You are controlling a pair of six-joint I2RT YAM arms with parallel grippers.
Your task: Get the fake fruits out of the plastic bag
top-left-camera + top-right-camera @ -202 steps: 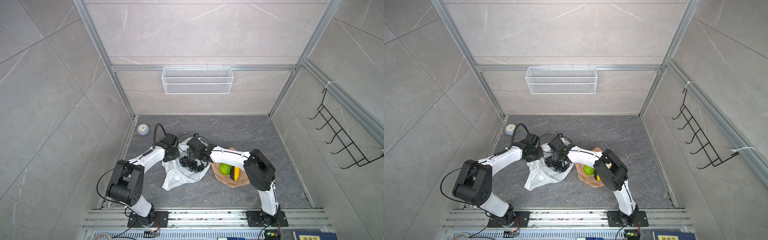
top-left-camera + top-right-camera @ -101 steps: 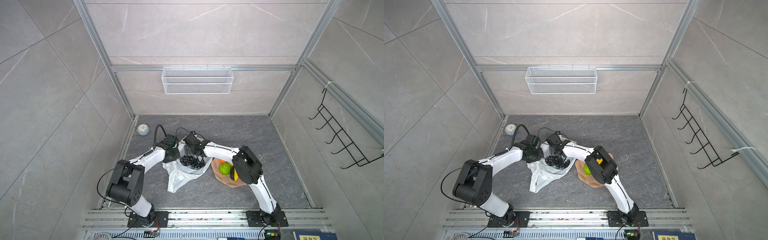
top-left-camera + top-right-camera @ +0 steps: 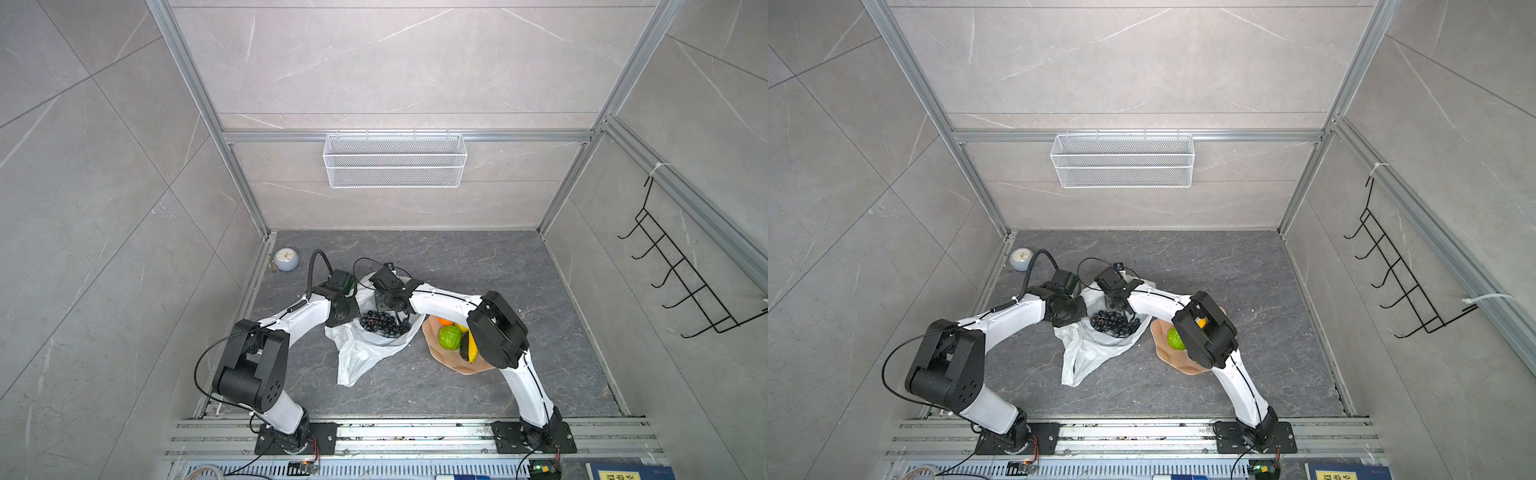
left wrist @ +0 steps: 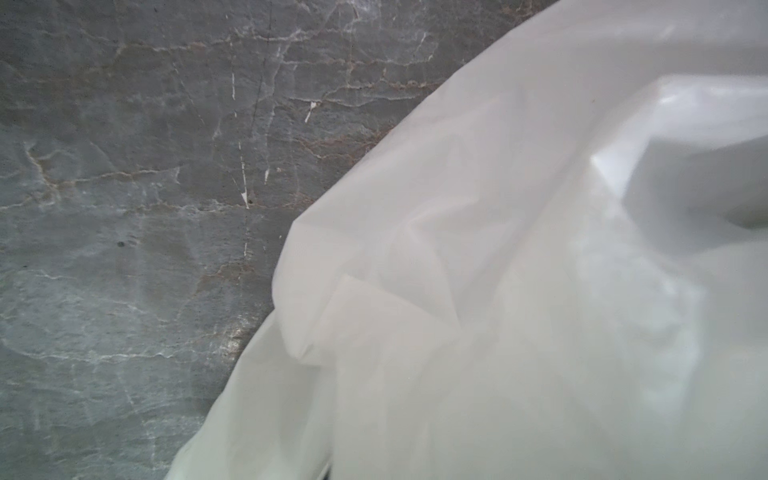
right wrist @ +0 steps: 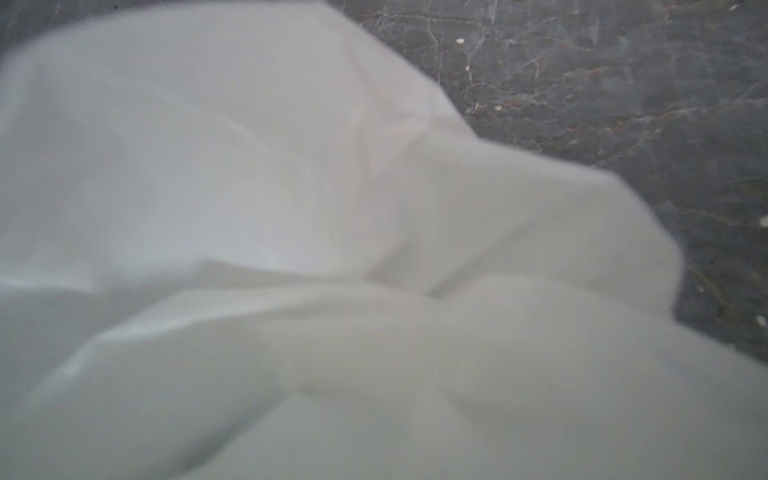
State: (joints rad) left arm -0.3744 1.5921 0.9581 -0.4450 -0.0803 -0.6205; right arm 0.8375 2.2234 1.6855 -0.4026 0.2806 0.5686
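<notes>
A dark grey, veined stone-look tabletop (image 3: 478,270) carries a crinkly white plastic carrier bag (image 3: 357,353) at nine o'clock from its middle, a pink scalloped plate (image 3: 455,366) just beside the bag at its three o'clock, and a small round pale-blue clock (image 3: 286,259) far out at ten o'clock.

No readable text; label (image 3: 1335,475) on blue box (image 3: 1370,472) blurred.
</notes>
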